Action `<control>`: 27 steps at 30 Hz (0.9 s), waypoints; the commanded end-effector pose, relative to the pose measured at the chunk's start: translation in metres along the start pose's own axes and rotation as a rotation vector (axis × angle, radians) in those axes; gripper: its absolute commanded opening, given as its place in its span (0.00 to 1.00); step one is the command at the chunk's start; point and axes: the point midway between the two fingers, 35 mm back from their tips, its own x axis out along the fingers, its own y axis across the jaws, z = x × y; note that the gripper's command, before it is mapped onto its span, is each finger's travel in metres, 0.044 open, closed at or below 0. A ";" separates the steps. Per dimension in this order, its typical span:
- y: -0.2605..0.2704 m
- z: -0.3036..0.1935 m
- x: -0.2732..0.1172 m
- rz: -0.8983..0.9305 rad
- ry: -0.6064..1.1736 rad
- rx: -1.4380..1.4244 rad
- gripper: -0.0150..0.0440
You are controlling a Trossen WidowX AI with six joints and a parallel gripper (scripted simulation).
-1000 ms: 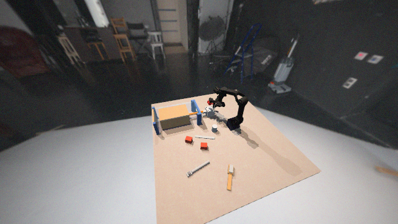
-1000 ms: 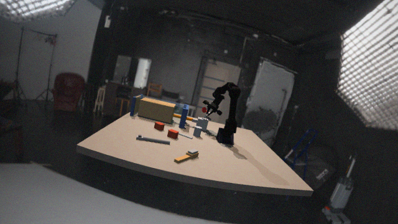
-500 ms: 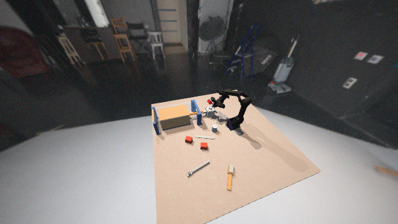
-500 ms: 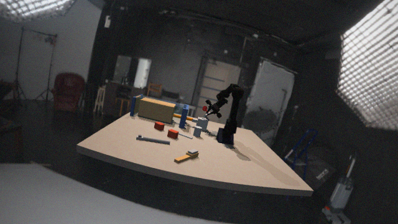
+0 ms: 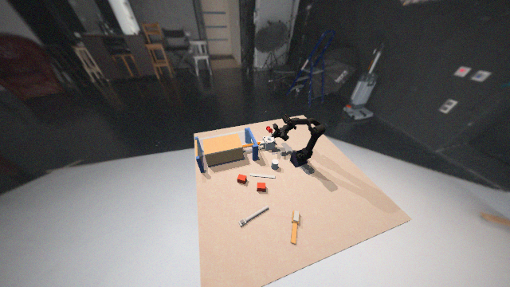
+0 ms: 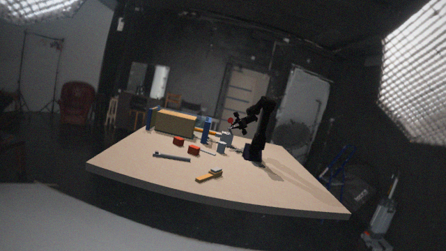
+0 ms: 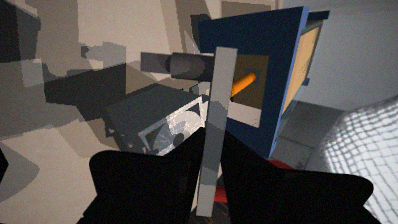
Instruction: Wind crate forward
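My gripper (image 5: pixel 276 131) (image 6: pixel 237 124) (image 7: pixel 211 133) is shut on the winch handle (image 7: pixel 219 110), a flat grey bar with a red knob (image 5: pixel 268 128) (image 6: pixel 230 120). It holds the handle in the air just above the grey winch (image 5: pixel 269 143) (image 6: pixel 226 137) (image 7: pixel 165 131). The handle is not in the winch's top hole. An orange strap (image 7: pixel 243 82) runs from the winch through the blue steel frame (image 5: pixel 256 143) (image 6: pixel 206 130) (image 7: pixel 260 55) to the tan crate (image 5: pixel 222 150) (image 6: pixel 174 123). The crate sits flat inside the cubby, set back from the frame.
A small grey cylinder (image 5: pixel 275 163) (image 6: pixel 221 147) stands near the arm's base. Two red blocks (image 5: pixel 241 178) (image 5: pixel 260 186), a thin grey rod (image 5: pixel 262 175), a grey wrench-like bar (image 5: pixel 253 216) and an orange-handled tool (image 5: pixel 295 228) lie on the bench.
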 end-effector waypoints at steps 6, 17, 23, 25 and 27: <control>-0.003 0.000 -0.003 -0.156 -0.002 -0.002 0.25; -0.003 0.000 -0.003 -0.330 -0.008 -0.001 0.25; -0.003 0.000 -0.003 -0.431 -0.012 -0.001 0.25; -0.003 0.000 -0.003 -0.465 -0.013 -0.001 0.25; -0.002 0.000 -0.003 -0.496 -0.014 -0.001 0.25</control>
